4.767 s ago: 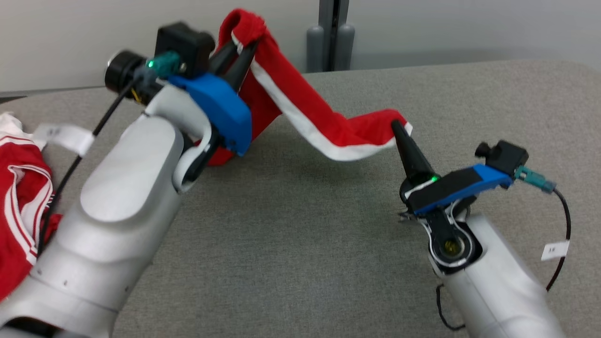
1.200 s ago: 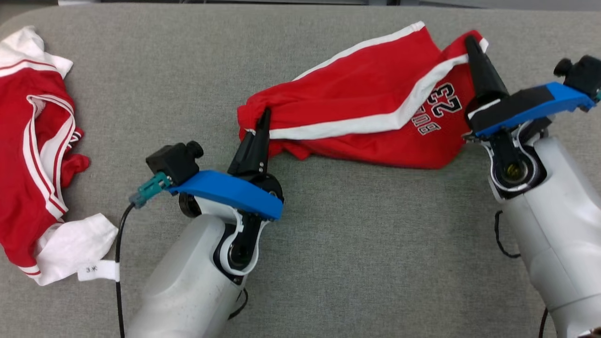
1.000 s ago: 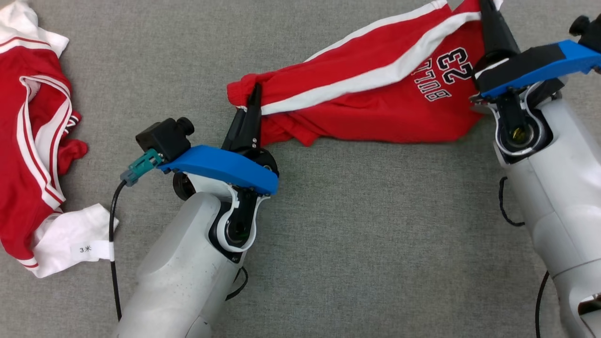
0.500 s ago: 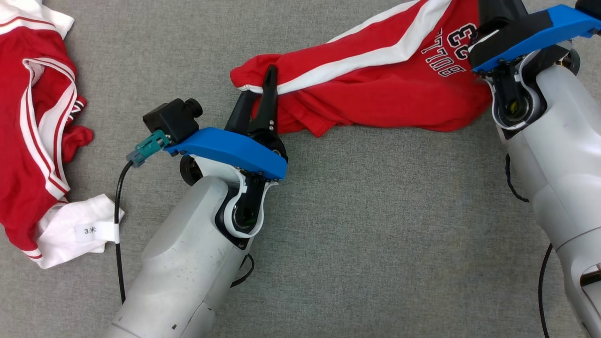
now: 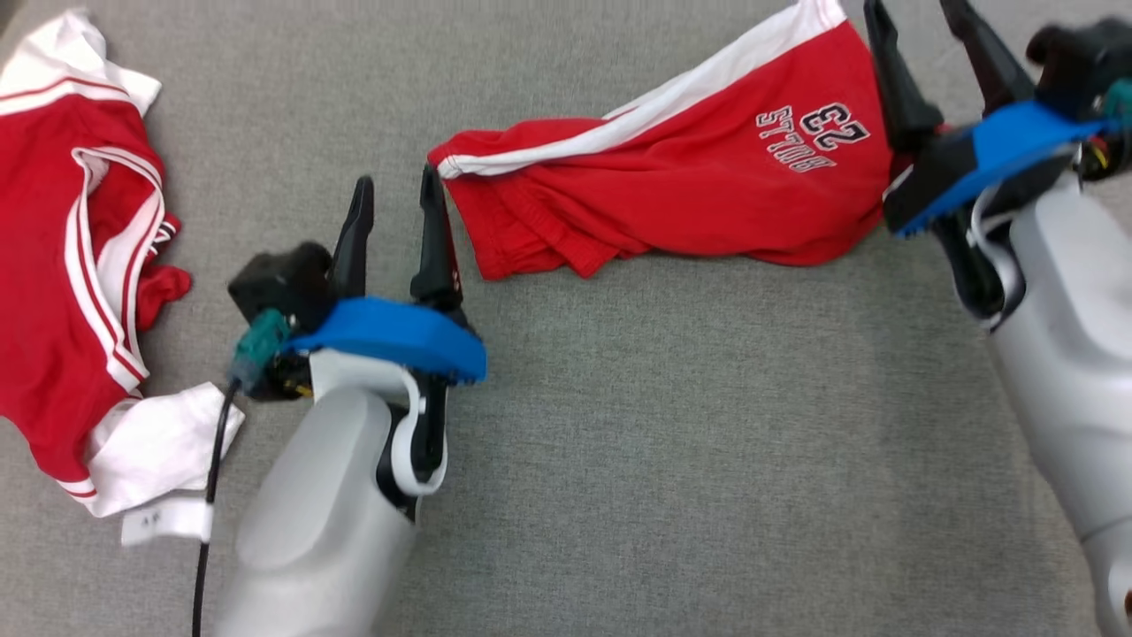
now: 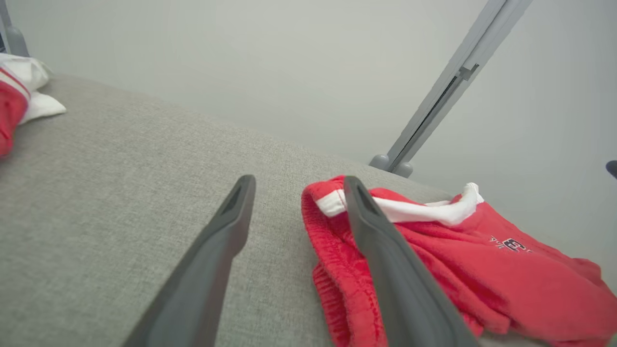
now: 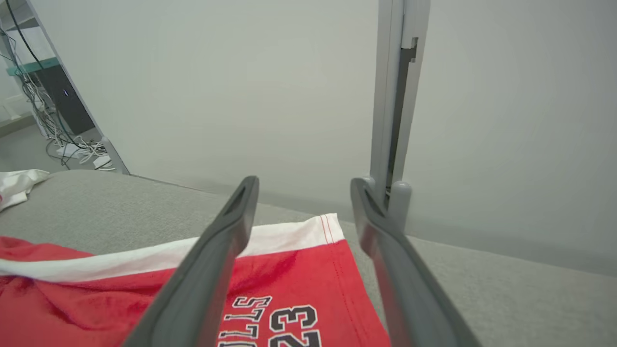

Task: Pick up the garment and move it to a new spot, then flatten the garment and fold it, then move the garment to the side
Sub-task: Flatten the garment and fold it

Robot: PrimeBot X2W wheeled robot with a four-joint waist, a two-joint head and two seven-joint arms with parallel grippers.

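red white-striped garment (image 5: pixel 690 195), grey table (image 5: pixel 672 460)

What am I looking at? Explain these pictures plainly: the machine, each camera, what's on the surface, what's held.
This is a wheeled robot with two arms, each ending in two long dark fingers. The head view looks down from its head: left fingers left of centre, right fingers at upper right. Each wrist view looks along one arm's own fingers. On the grey fabric table lie red shorts with a white stripe and the number 23, bunched, not flat, and farther left a second red-and-white garment. Nothing is held: both pairs of fingers stand open at the shorts' ends.
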